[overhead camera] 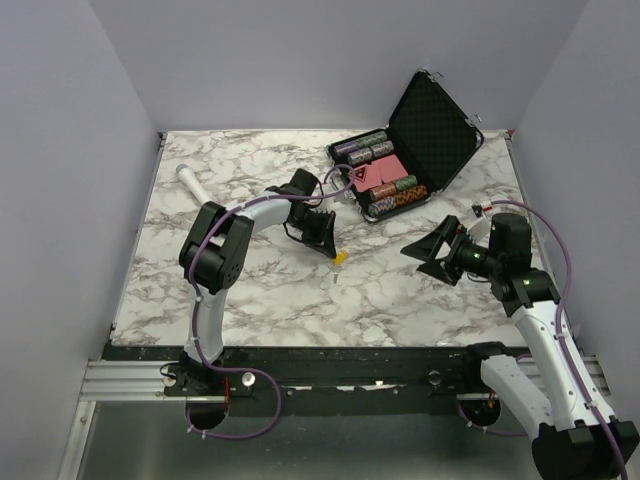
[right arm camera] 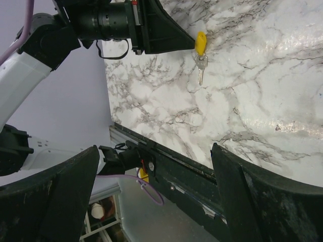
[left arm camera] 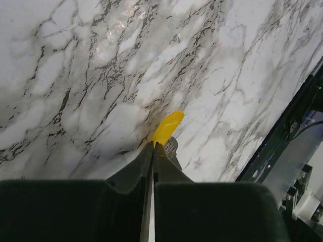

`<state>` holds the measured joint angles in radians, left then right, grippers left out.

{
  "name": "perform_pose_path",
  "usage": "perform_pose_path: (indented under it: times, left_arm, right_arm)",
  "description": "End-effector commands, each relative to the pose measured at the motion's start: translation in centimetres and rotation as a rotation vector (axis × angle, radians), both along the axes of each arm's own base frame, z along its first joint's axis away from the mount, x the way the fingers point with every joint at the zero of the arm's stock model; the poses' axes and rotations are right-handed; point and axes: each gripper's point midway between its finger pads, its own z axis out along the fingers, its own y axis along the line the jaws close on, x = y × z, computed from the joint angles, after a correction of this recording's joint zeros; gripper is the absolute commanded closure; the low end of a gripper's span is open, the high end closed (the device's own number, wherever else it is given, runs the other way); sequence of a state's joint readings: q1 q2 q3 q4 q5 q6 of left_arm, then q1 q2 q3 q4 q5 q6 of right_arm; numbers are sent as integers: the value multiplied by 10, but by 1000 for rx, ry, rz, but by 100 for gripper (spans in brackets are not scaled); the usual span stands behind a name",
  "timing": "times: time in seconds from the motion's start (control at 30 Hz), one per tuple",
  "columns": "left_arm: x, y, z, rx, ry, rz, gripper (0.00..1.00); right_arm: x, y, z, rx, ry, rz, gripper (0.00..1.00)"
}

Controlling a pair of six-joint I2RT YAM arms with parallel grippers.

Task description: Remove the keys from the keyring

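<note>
My left gripper is shut on the yellow-headed key near the middle of the marble table. In the left wrist view the yellow head sticks out past the closed fingertips. In the right wrist view the yellow head shows with a small silver key hanging below it from a tiny keyring. I cannot tell whether the silver key touches the table. My right gripper is open and empty, to the right of the keys and pointing at them; its jaws stand wide apart.
An open black case with poker chips stands at the back right. A white-and-grey microphone lies at the back left. The table's black front rail shows across the lower part of the right wrist view.
</note>
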<state>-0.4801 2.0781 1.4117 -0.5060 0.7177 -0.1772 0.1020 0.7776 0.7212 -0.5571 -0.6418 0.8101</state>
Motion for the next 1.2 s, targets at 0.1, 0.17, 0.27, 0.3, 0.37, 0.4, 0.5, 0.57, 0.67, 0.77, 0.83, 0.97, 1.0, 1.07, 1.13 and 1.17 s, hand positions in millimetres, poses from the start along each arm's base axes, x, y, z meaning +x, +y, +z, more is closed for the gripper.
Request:
perform_pose_path:
  times: [0.1,0.17,0.27,0.3,0.37,0.4,0.5,0.57,0.67,0.77,0.83,0.97,1.0,1.07,1.13,1.17]
  left_arm:
    - [-1,-3,18,-38,-56,-20,33]
    - [1,-1,22,-41,-92,-19,3]
    - [2,-2,30,-66,-139,-39,1]
    - [3,-3,31,-71,-151,-45,1]
    - [0,-6,30,-76,-156,-69,2]
    - [-1,-8,28,-77,-150,-80,2]
    - [-4,-15,21,-93,-127,-108,6]
    - [-8,-21,17,-105,-115,-127,8]
    - [-8,-29,19,-126,-126,-149,12]
    - [-6,-33,18,-131,-126,-161,14]
    - [-5,-34,16,-132,-110,-172,17]
    - [-11,-38,9,-149,-65,-210,25]
    - [-11,-38,8,-150,-60,-210,26]
    - [-11,-39,8,-149,-59,-213,30]
    - [-12,-38,5,-143,-52,-213,34]
    - [-12,-37,5,-143,-46,-216,37]
  right_arm:
    - [-8,3,8,12,-13,33,0]
    - [-8,3,7,9,-11,35,0]
    - [-7,3,6,10,-7,34,0]
    - [-7,4,6,9,-7,37,0]
    - [-7,4,5,8,-5,37,0]
    - [-6,4,5,9,-2,37,0]
    - [-5,4,6,6,-6,39,0]
    - [-5,4,7,8,-5,41,0]
    - [-5,4,6,6,-5,48,0]
    - [-6,5,6,7,-4,51,0]
    - [-6,5,8,8,-9,56,0]
    - [-6,6,8,9,-5,59,0]
    - [-6,5,8,7,-8,59,0]
    - [-6,5,8,7,-6,59,0]
    - [-7,6,8,10,-7,60,0]
    - [-7,6,7,11,-4,60,0]
